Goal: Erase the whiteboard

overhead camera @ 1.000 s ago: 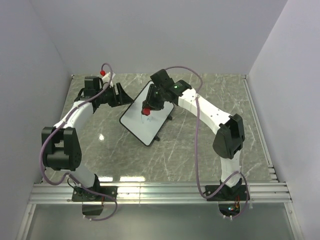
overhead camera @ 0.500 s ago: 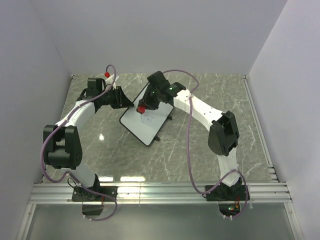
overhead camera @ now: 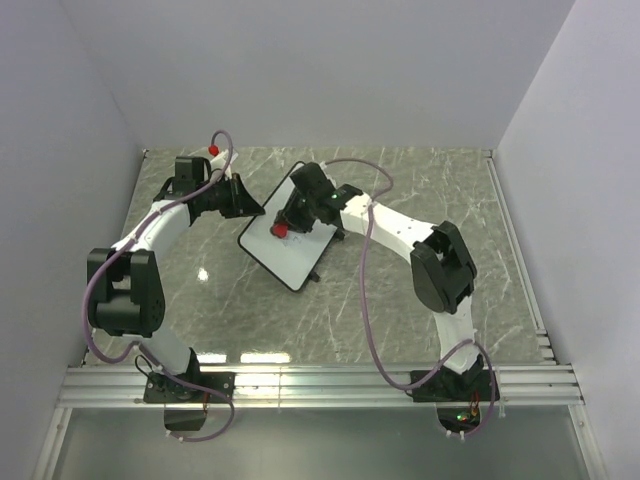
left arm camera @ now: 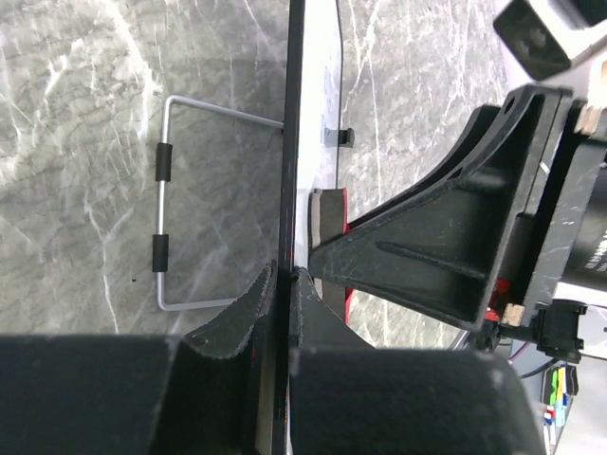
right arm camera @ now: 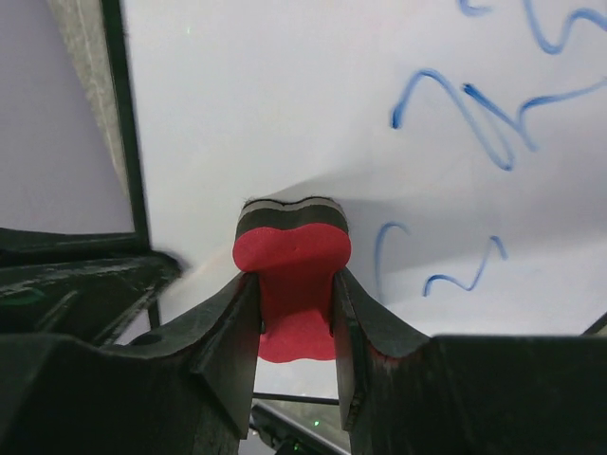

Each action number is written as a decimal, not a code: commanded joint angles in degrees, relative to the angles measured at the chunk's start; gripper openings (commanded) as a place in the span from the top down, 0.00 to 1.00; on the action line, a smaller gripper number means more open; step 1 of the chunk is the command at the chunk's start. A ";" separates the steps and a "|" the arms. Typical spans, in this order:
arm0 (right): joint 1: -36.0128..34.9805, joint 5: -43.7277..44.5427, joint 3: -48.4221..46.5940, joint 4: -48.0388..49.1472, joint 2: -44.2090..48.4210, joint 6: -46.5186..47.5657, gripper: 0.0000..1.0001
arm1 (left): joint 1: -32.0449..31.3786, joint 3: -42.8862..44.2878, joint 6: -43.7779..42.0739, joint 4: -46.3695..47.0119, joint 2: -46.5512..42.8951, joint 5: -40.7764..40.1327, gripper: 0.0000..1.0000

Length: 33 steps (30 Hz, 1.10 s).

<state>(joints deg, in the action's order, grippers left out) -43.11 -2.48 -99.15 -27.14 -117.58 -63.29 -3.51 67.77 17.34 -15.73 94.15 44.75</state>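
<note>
The whiteboard stands tilted on a wire stand in the middle of the table. My left gripper is shut on the board's left edge; in the left wrist view the board runs edge-on between the closed jaws. My right gripper is shut on a red eraser and holds it against the board's upper left part. In the right wrist view the eraser presses its dark felt face onto the white surface. Blue scribbles lie to its right.
Grey marble tabletop surrounds the board, with white walls at the back and sides. Two small black tabs stick out at the board's right edge. The left gripper's finger shows beside the board's black rim.
My left gripper has closed onto the board's left edge. My right gripper has carried the eraser leftward and down across the board.
</note>
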 commanded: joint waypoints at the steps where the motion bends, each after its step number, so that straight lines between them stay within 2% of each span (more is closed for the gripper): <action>1: -0.92 4.06 7.73 0.59 1.12 -1.05 1.00 | -0.97 1.93 -1.08 -1.68 0.42 0.42 1.00; 6: -1.36 3.36 23.70 9.53 4.11 -3.50 1.00 | -1.94 2.89 -1.79 -2.73 0.86 -0.63 1.00; 11: -2.06 2.74 30.51 13.42 5.43 -3.95 1.00 | -2.73 3.51 -2.40 -3.87 1.39 -1.42 1.00; 16: -2.06 3.53 24.55 10.00 4.82 -2.11 1.00 | -3.08 3.34 -2.66 -4.14 1.30 -2.12 1.00; 23: -2.32 2.66 3.13 3.94 0.87 -2.10 1.00 | -3.70 3.42 -1.70 -3.87 1.74 -2.65 1.00; 26: -2.68 2.66 -1.38 1.91 -0.72 -2.54 1.00 | -4.14 3.25 -1.00 -3.52 1.83 -3.00 1.00; 30: -2.85 2.66 0.62 3.05 -1.34 -3.33 1.00 | -4.58 2.81 -0.65 -3.70 1.65 -2.92 1.00; 33: -3.12 1.16 6.85 4.89 -0.64 -3.77 1.00 | -4.67 2.72 -0.73 -3.78 1.13 -3.35 1.00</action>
<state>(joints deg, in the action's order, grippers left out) -44.88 -0.16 -97.27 -23.33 -116.71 -66.26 -5.17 70.13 15.90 -18.74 94.59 40.97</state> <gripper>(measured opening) 0.384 0.097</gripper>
